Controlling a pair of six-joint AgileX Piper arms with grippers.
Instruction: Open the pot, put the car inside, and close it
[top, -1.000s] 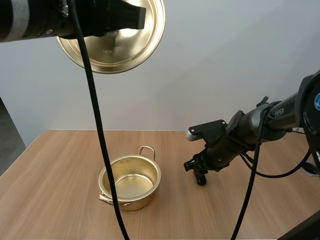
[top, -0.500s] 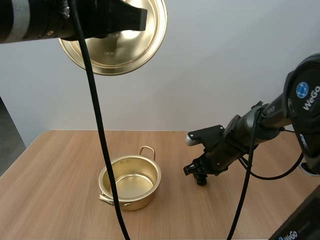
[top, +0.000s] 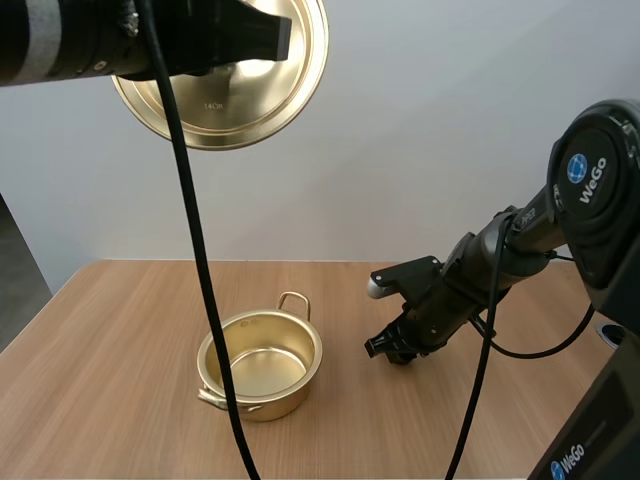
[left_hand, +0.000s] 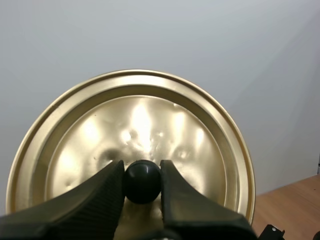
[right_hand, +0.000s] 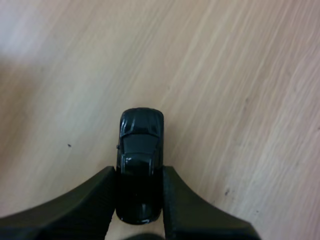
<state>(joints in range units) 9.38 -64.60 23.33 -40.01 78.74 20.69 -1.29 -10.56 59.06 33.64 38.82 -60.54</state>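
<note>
The left gripper (left_hand: 142, 171) pinches the lid (top: 245, 100) by its knob (left_hand: 142, 182) and holds it high at the left, about where it hung a second ago. Below, the pot (top: 285, 395) stands open on the table (top: 110, 340), unmoved. Right of the pot, the right gripper (right_hand: 140, 172) is clamped on the black car (right_hand: 141, 137), whose front pokes past the fingertips, low by the wood. This gripper has come down toward the table since then, but is still beside the pot, apart.
</note>
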